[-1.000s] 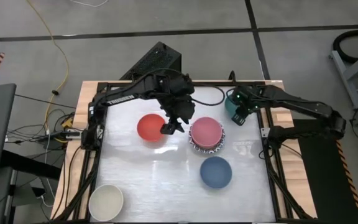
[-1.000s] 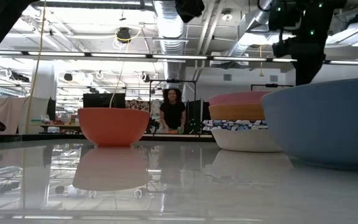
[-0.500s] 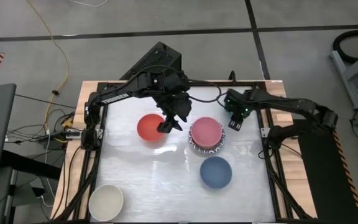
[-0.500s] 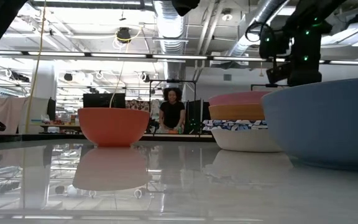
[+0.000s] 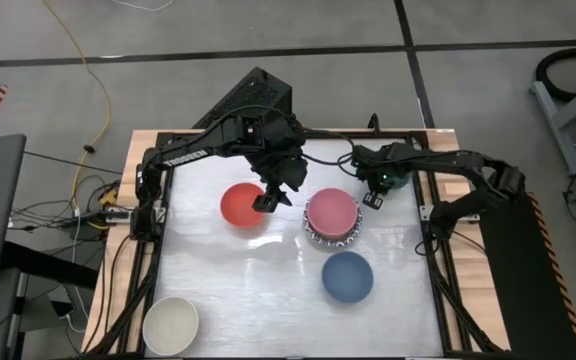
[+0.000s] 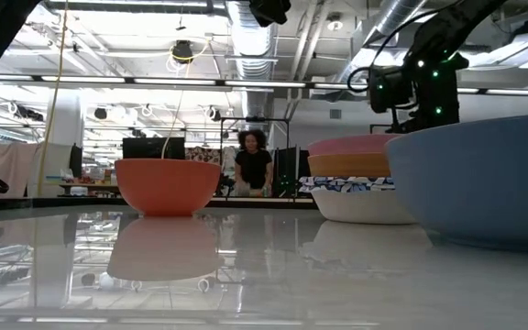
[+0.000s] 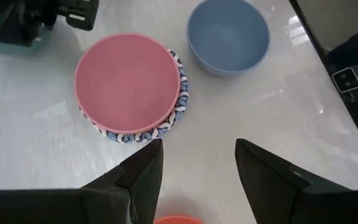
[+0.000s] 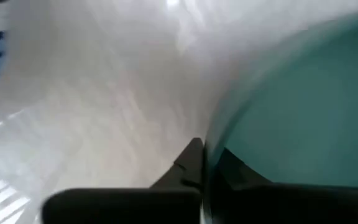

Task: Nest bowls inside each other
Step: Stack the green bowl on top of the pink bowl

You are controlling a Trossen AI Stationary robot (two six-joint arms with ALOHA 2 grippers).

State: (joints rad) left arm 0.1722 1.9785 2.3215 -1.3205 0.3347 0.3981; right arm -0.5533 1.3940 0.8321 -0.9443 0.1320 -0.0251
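My right gripper (image 5: pixel 374 197) is at the table's far right, pointing down, shut on the dark green bowl (image 8: pixel 291 112). In the high view the arm hides most of that bowl (image 5: pixel 400 181). My left gripper (image 5: pixel 268 201) hangs open above the table, between the red bowl (image 5: pixel 240 205) and a stack topped by the pink bowl (image 5: pixel 331 212). That stack sits in a white bowl with a blue-patterned rim (image 7: pixel 178 99). The blue bowl (image 5: pixel 347 276) stands nearer, and the cream bowl (image 5: pixel 171 323) is at the near left corner. My right gripper pinches the green bowl's rim (image 8: pixel 215 140), one finger (image 8: pixel 190 160) outside the wall and one (image 8: pixel 232 167) inside. The fingers come from above, pointing down. Whether the bowl stands on the table or is lifted, I cannot tell.
Black frame rails (image 5: pixel 434 260) run along the table's left and right edges. Bare white tabletop (image 5: pixel 258 290) lies between the cream bowl and the blue bowl. In the low view a person (image 6: pixel 252 165) stands in the room far behind the table.
My right gripper has come down and moved a little toward the pink stack, ending at the green bowl's rim. The bowls on the table have stayed where they were.
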